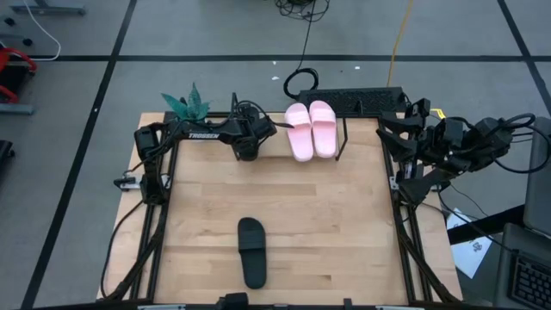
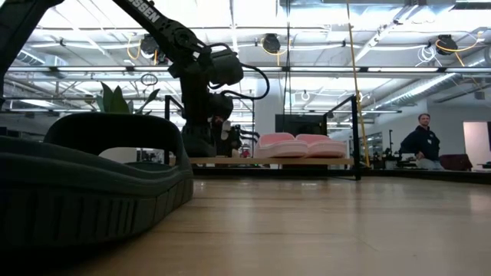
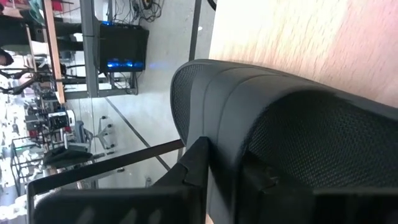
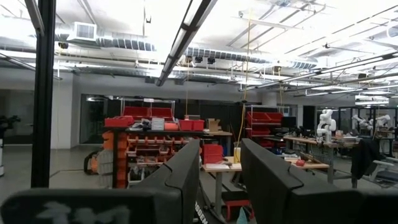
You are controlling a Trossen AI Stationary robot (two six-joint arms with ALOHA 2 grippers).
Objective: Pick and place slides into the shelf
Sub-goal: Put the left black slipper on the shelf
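Two pale pink slides (image 1: 311, 129) lie side by side on the low shelf (image 1: 274, 145) at the table's far edge, and also show in the low view (image 2: 299, 144) on the shelf board (image 2: 307, 161). One black slide (image 1: 251, 250) lies flat near the table's near edge and fills the low view's foreground (image 2: 92, 176). My left gripper (image 1: 245, 140) stands over the shelf's left part, shut on the second black slide (image 3: 292, 130). My right gripper (image 4: 221, 180) is open, folded back at the table's right edge (image 1: 430, 142). My left gripper pinches the black slide by its smooth strap (image 3: 224, 155), with one finger (image 3: 194, 171) on the outer side. It comes from above, pointing down (image 2: 201, 115) at a slant. The slide sits turned on its side at the shelf board (image 3: 311, 37); whether it rests there I cannot tell.
A green plant (image 1: 185, 105) stands at the far left corner behind the left arm. A black keyboard-like unit (image 1: 353, 99) lies behind the shelf. The shelf's black wire frame (image 1: 344, 138) rises right of the pink slides. A person (image 2: 422, 142) stands far off in the room.
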